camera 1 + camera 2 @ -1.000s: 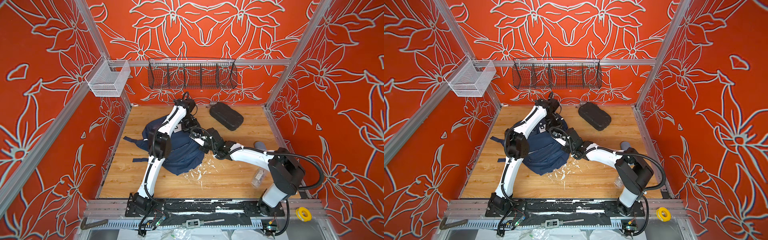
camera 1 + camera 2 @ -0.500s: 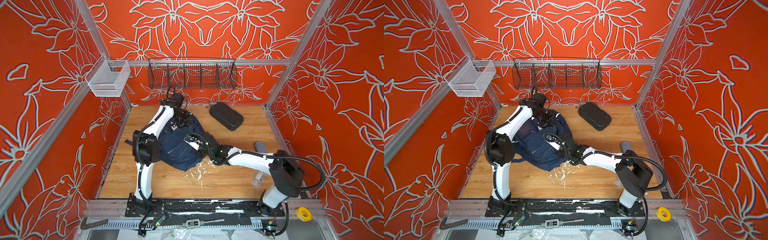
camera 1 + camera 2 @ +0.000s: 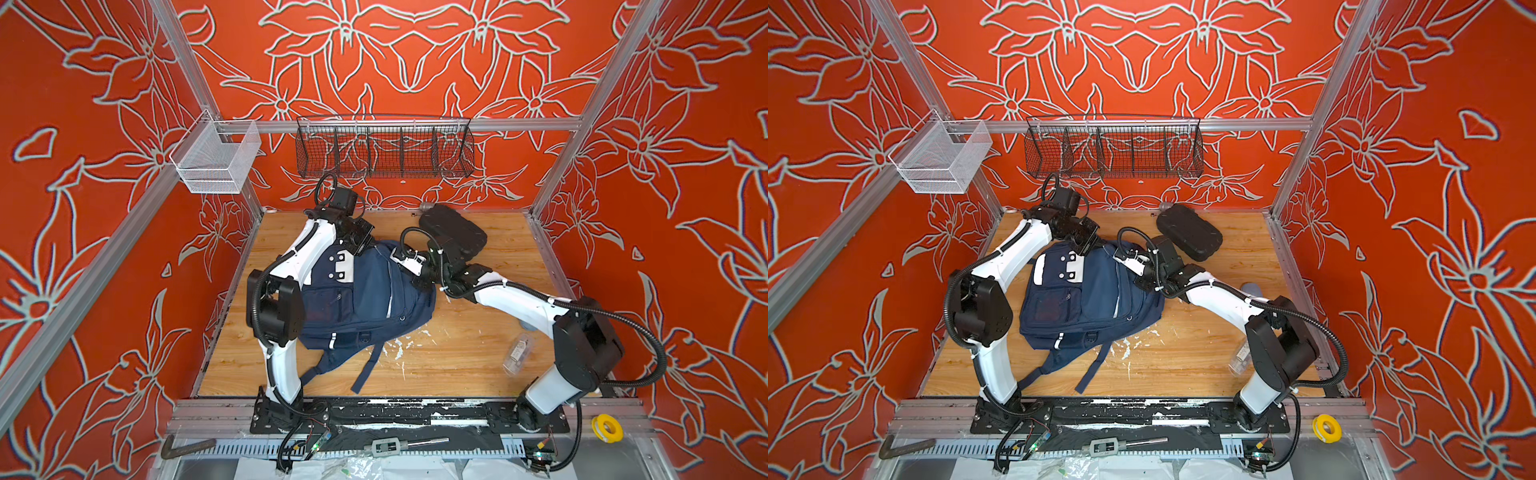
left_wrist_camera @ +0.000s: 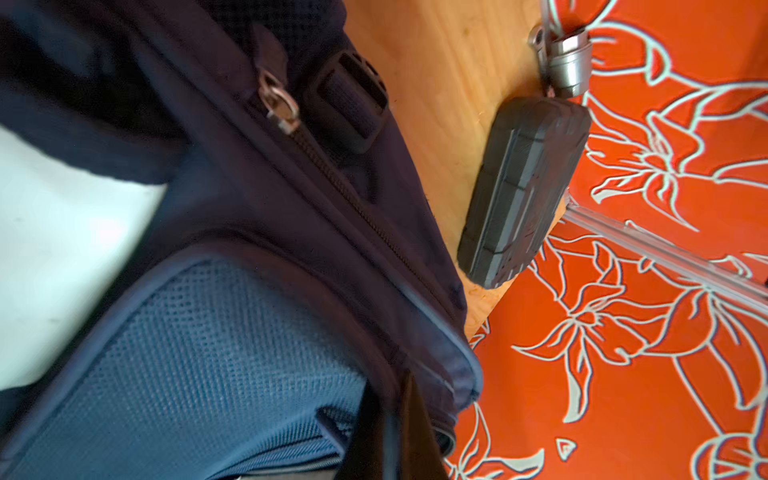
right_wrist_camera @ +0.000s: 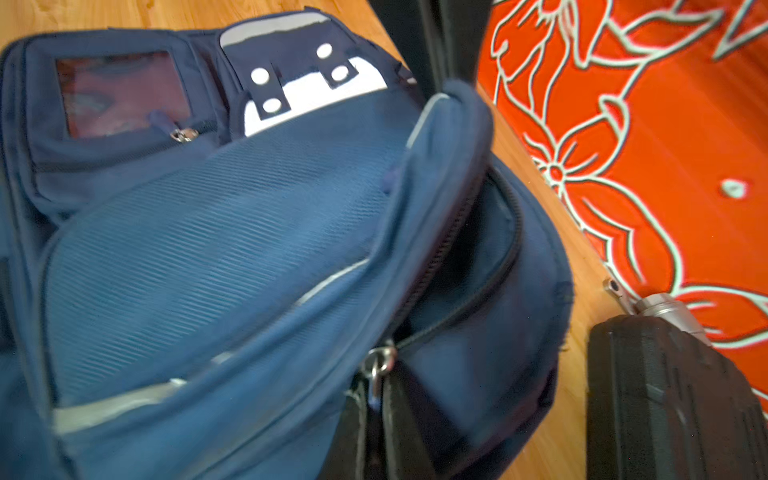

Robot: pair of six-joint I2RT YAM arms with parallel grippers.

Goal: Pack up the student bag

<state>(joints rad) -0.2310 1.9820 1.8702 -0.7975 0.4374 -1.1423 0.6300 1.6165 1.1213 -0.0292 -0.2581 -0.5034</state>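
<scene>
Grip: my left end effector [image 3: 360, 244] is clenched on the top edge of the student bag [image 3: 365, 299], above its white patch [image 5: 316, 93]. In my left wrist view, dark fabric is pinched between the fingers [image 4: 415, 428].
Second grip: my right end effector [image 3: 417, 279] is clenched too, on the bag's upper right edge, right by a zip pull ring [image 5: 376, 365] at an open zip.
Bag: centre-left in both top views, lying on the desk [image 3: 457, 365] front face up, with the white patch at the upper end and the straps [image 3: 365, 370] trailing toward the lower edge.
Case: a black hard case [image 3: 453, 232] sits upper centre-right by the back wall, near the bag but apart from it. My right wrist crosses part of it in a top view.
Cylinder: a small metal cylinder [image 4: 567, 62] is at the case's far end against the wall. I cannot tell whether they touch.
Lower right: a clear plastic container [image 3: 517, 353] lies beside my right arm.
Wall: a black wire basket [image 3: 384, 149] hangs at upper centre and a white mesh basket [image 3: 216, 160] at upper left.
</scene>
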